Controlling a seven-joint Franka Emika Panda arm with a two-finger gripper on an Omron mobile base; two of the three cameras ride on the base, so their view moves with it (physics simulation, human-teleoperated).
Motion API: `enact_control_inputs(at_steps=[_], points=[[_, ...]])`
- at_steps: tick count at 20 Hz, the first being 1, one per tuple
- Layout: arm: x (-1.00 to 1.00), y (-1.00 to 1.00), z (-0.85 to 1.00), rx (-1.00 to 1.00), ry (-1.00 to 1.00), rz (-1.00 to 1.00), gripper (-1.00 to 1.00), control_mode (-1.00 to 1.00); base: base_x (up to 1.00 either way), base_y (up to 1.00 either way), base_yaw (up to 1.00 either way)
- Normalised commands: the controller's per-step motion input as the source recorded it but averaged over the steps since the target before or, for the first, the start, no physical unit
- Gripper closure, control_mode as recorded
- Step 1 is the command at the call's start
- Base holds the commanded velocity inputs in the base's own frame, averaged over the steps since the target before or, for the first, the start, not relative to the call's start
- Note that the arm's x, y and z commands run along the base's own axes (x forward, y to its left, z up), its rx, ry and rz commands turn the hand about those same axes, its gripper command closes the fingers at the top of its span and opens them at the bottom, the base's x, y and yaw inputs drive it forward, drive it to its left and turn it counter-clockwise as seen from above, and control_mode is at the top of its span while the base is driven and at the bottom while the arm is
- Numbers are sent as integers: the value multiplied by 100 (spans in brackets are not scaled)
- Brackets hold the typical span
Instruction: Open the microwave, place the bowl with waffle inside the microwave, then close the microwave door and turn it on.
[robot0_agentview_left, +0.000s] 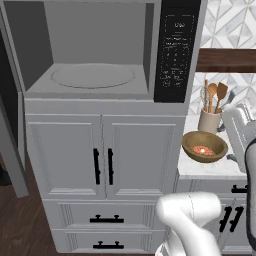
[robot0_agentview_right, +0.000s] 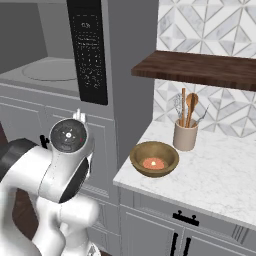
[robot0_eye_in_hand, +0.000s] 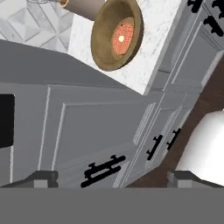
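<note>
Microwave (robot0_agentview_left: 100, 55): large, grey, built in above grey cabinets (robot0_agentview_left: 105, 155). The cavity is seen open, its round turntable (robot0_agentview_left: 92, 76) bare. The black button panel (robot0_agentview_left: 176, 50) stands at the cavity's right. The door (robot0_agentview_left: 12, 145) is swung fully out at the far left, seen edge-on in the left base view.

Worktop (robot0_agentview_right: 220, 165): white marble, to the right of the microwave column, with tiled wall behind and a dark wooden shelf (robot0_agentview_right: 200, 67) above.

Arm: white, raised in front of the cabinets; its elbow joint is seen close in the right base view.

Cup (robot0_agentview_right: 185, 135): beige, holding wooden spoons, set at the back of the worktop, just behind the bowl.

Bowl (robot0_agentview_right: 154, 158): shallow, brown, wooden, resting on the worktop near its front left corner, well apart from the cavity. A small reddish-orange waffle (robot0_agentview_right: 153, 163) lies in its middle.

Pincer (robot0_eye_in_hand: 111, 179): released, jaws spread wide, nothing between the tips. In the hand view it is aimed at the cabinet fronts, with the bowl well beyond it.
</note>
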Motion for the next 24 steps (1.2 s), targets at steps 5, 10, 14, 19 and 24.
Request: enact_control_inputs(at_steps=[5, 10, 14, 19, 24], points=[[0, -100, -14, 11, 0, -8, -100, -100, 0, 0, 0], [0, -59, -16, 1, 0, 1, -100, -100, 0, 0, 0], [3, -32, -26, 0, 1, 8, -100, -100, 0, 0, 0], [14, -14, -30, -4, 9, 6, -100, -100, 0, 0, 0], [40, -3, -34, -10, 18, 8, -100, -100, 0, 0, 0]])
